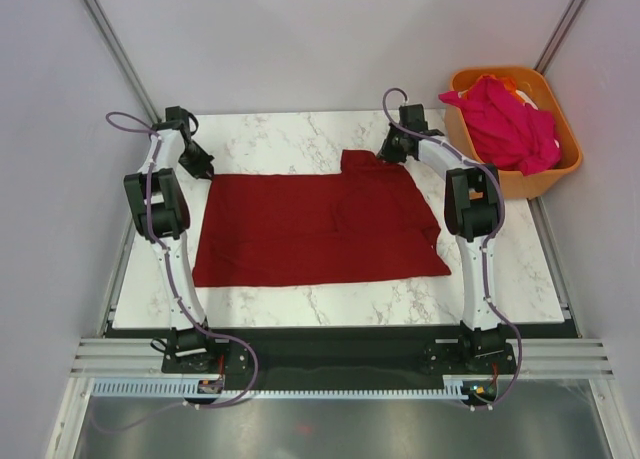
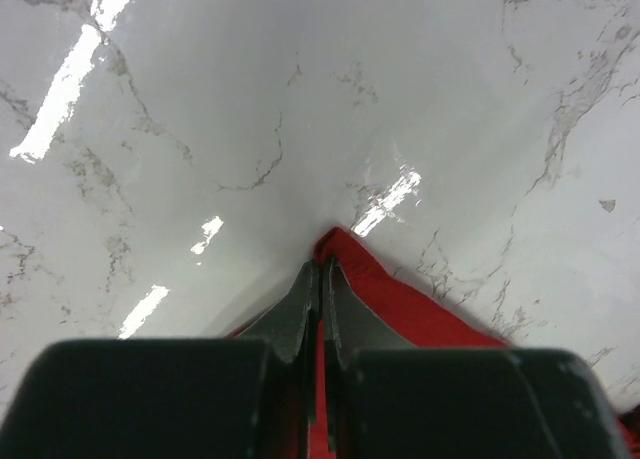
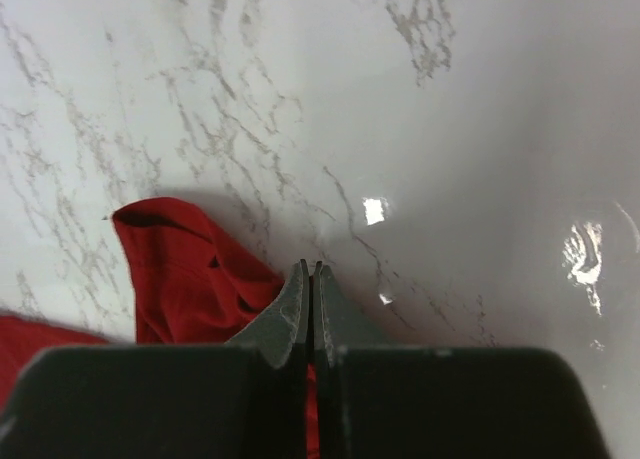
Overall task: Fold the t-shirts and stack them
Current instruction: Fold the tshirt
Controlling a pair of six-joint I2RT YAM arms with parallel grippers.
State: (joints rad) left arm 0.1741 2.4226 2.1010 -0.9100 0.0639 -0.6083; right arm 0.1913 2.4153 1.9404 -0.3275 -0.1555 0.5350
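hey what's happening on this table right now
Two robot arms are folding a red shirt spread on the marble table. The left gripper is shut on the shirt's far left corner, and the right gripper is shut on its far right edge near the sleeve. A pink shirt waits in the orange tub at the far right.

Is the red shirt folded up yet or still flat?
Partly folded. The red shirt lies flat on the table as a wide rectangle, one sleeve sticking out, its far corners pinched by both grippers.
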